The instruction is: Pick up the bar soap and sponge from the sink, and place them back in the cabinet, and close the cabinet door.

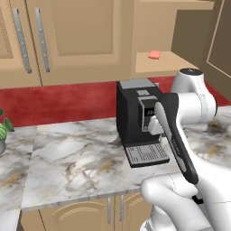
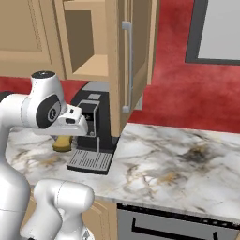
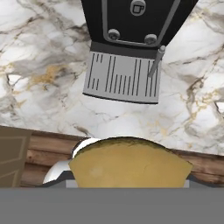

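Sponge (image 3: 130, 162), clenched in gripper above tabletop (image 3: 39, 65); bar soap (image 1: 154, 54) already on cabinet (image 1: 189, 27) shelf; risk: lift clips coffee machine (image 1: 137, 118) or shelf edge, dislodging sponge.

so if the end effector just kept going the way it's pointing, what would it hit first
Probably the marble counter, beside the grey drip tray of the black coffee machine. The end effector holds the sponge and looks down at them; depth is unclear, so the sponge would likely touch first.
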Controlling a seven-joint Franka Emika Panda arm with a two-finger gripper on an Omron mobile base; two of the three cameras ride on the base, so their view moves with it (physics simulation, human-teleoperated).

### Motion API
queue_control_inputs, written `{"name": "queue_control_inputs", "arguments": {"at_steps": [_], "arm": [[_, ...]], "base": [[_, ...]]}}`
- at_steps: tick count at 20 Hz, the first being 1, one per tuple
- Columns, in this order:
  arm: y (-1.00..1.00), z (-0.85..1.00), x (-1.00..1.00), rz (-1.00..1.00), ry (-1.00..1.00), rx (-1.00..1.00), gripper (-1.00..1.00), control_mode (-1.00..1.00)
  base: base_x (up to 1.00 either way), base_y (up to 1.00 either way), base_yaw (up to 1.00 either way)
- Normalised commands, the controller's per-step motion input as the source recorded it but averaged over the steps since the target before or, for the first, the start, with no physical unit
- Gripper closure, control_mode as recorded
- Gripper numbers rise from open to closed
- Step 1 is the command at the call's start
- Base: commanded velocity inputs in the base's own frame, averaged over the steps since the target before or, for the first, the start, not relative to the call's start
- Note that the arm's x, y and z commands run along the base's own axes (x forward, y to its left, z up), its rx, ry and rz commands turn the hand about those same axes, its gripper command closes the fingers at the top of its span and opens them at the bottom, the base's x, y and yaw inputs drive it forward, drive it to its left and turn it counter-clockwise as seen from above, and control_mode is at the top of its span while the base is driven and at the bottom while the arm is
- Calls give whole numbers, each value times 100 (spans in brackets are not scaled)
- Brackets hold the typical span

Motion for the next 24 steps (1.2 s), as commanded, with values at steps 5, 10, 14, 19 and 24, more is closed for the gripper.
{"name": "queue_control_inputs", "arguments": {"at_steps": [5,10,14,19,24], "arm": [[0,0,0,0,0,0,100,100],[0,0,0,0,0,0,100,100],[0,0,0,0,0,0,100,100],[0,0,0,0,0,0,100,100],[0,0,0,0,0,0,100,100]], "base": [[36,-7,0],[36,-13,0],[23,-18,0],[18,-25,0],[17,-24,-1]]}}
